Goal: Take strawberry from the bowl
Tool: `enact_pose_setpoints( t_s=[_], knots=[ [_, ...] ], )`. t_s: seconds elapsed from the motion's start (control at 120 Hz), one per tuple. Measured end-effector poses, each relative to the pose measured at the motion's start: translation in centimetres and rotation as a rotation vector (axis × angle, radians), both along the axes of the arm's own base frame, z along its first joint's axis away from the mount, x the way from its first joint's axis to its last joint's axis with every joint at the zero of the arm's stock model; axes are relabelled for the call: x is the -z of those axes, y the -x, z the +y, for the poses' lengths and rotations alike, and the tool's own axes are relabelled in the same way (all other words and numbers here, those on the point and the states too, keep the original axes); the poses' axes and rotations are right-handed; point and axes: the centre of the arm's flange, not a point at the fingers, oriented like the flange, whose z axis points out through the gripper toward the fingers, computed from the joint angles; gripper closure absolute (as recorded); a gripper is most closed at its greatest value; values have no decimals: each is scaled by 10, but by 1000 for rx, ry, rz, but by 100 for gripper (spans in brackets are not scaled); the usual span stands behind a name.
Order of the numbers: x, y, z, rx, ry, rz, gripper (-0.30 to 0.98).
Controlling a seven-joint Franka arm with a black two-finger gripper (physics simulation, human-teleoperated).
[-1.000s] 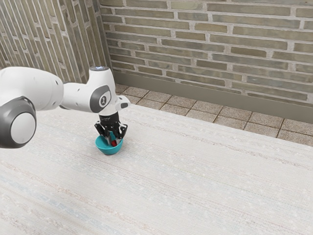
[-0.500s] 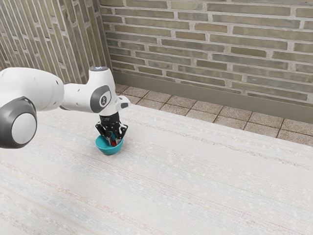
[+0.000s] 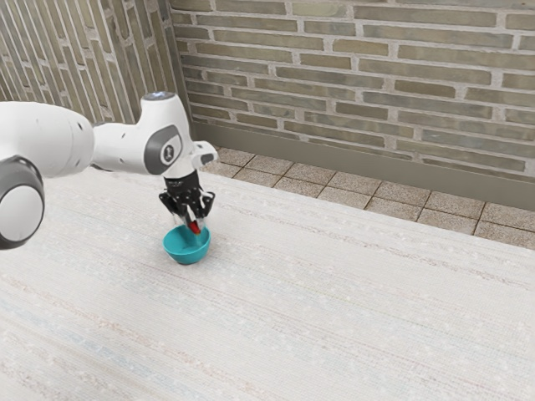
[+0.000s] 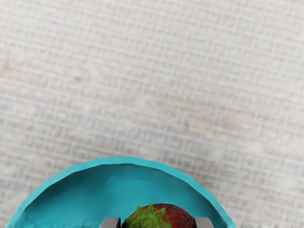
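In the exterior view my gripper (image 3: 193, 224) is just above the teal bowl (image 3: 185, 250), shut on the red strawberry (image 3: 195, 227), which hangs at about the height of the bowl's far rim. The wrist view has the strawberry (image 4: 176, 216), green leaves toward the camera, between the two fingertips of my gripper (image 4: 156, 224), one touching each side. Beneath it lies the bowl (image 4: 128, 161), upright on the table, its inside partly hidden by the fruit.
A pale, faintly striped table (image 3: 334, 309) surrounds the bowl. Beyond its far edge run floor tiles (image 3: 309, 174) and a brick wall (image 3: 376, 75).
My hand has risen out of the bowl, and the strawberry has come up with it. The bowl stays where it was on the table.
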Motion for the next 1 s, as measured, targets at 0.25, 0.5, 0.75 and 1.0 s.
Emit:
enact_pose_setpoints(
  t_s=[0.25,0.5,0.75,1.0],
  knots=[
    [-25,5,-36,38,-2,-24,65],
    [-10,0,-84,95,29,-9,66],
    [13,-3,-136,155,73,14,66],
    [22,-7,-170,202,99,2,43]
  ],
)
